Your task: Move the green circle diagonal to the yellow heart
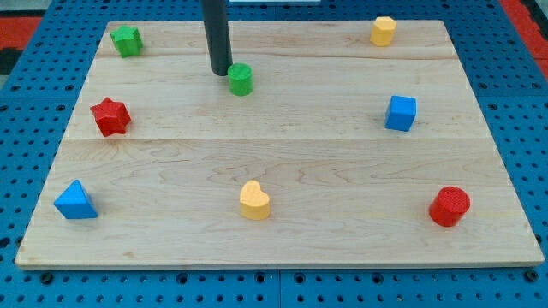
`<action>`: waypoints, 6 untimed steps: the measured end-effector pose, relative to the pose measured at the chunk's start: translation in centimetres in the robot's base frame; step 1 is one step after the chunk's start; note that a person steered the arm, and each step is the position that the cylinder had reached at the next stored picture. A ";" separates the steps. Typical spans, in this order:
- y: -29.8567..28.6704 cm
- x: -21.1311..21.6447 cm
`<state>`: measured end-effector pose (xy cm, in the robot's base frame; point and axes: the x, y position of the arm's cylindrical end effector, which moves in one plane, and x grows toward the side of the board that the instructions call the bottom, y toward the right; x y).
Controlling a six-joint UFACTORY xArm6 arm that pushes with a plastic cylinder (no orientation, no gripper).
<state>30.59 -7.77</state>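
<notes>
- Tabletop (282,162): pale wooden board of joined planks, lying on a blue perforated base (514,77).
- Rod: straight dark cylinder coming down from the view's top; my tip (221,72) rests on the wood in the far part of the board, left of centre. No pincer is fitted, so there is no released or clenched state to tell.
- Green circle (241,79): short green cylindrical block, just to the right of my tip; whether the two touch cannot be told.
- Yellow heart (254,201): yellow heart-shaped block, near edge of the board, about centre, well apart from the green circle and almost straight in front of it.
- Green star (127,40): green star-shaped block, far left corner.
- Red star (110,116): red star-shaped block, left side, mid-depth.
- Blue triangle (75,201): blue triangular block, near left corner.
- Yellow block (383,31): yellow, many-sided, far right; exact shape unclear.
- Blue cube (400,113): blue square block, right side, mid-depth.
- Red cylinder (449,206): red round block, near right corner.
</notes>
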 end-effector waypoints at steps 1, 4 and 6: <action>0.0 -0.1; 2.1 -0.2; 3.7 6.2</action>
<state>36.84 -4.07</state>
